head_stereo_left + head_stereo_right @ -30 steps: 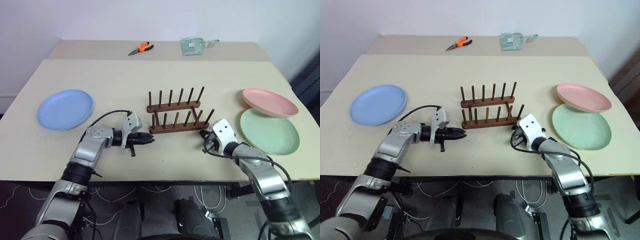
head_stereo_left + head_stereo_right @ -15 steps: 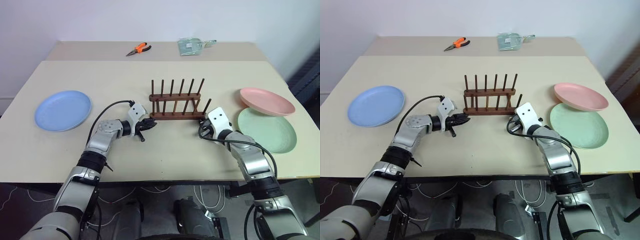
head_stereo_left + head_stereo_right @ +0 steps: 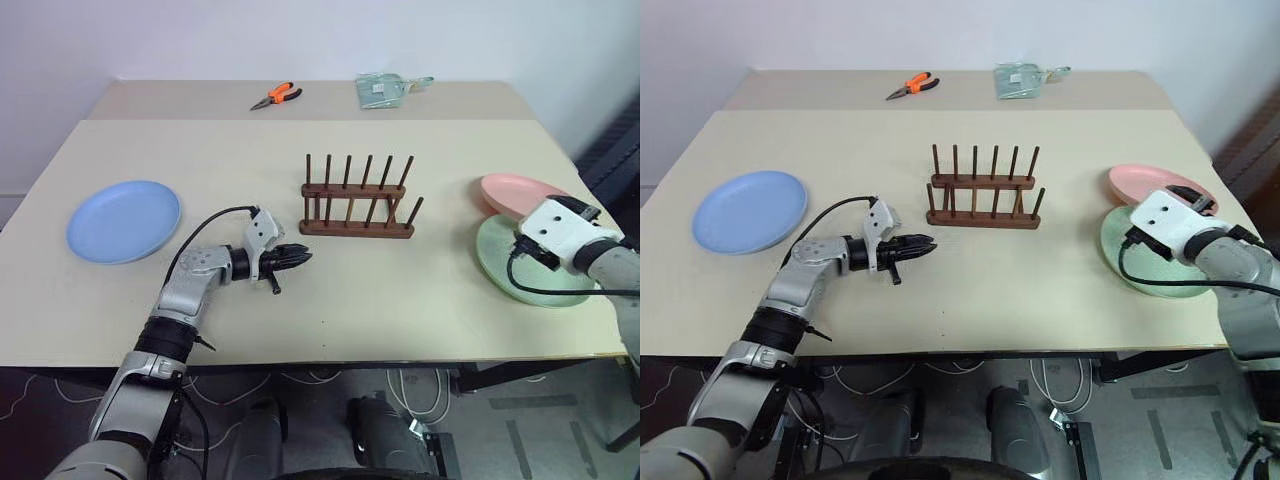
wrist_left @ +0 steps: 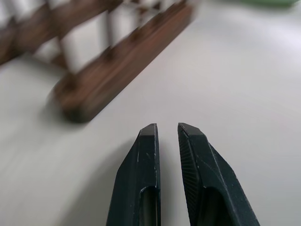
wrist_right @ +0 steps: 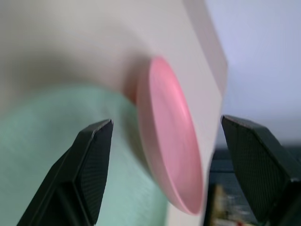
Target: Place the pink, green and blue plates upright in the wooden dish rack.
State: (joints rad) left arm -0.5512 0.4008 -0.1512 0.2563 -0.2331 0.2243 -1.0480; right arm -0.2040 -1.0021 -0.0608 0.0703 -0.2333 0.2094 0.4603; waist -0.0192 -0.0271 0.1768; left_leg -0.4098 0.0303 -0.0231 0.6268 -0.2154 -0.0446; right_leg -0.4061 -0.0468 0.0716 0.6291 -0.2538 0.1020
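The wooden dish rack (image 3: 358, 198) stands empty mid-table, pegs upright; the blue plate (image 3: 124, 220) lies flat far left; the green plate (image 3: 500, 268) and pink plate (image 3: 506, 190) lie at right, the pink's edge over the green; right gripper (image 5: 165, 141) gapes wide, empty, facing the pink plate; left gripper (image 4: 167, 134) nearly closed, empty, beside the rack.

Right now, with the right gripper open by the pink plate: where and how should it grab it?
Probably the pink plate by its rim, one finger above the edge and one below. It rests tilted on the green plate, so part of its rim is off the table. The right gripper is open, both fingers still short of that rim, so come in from the robot's side.
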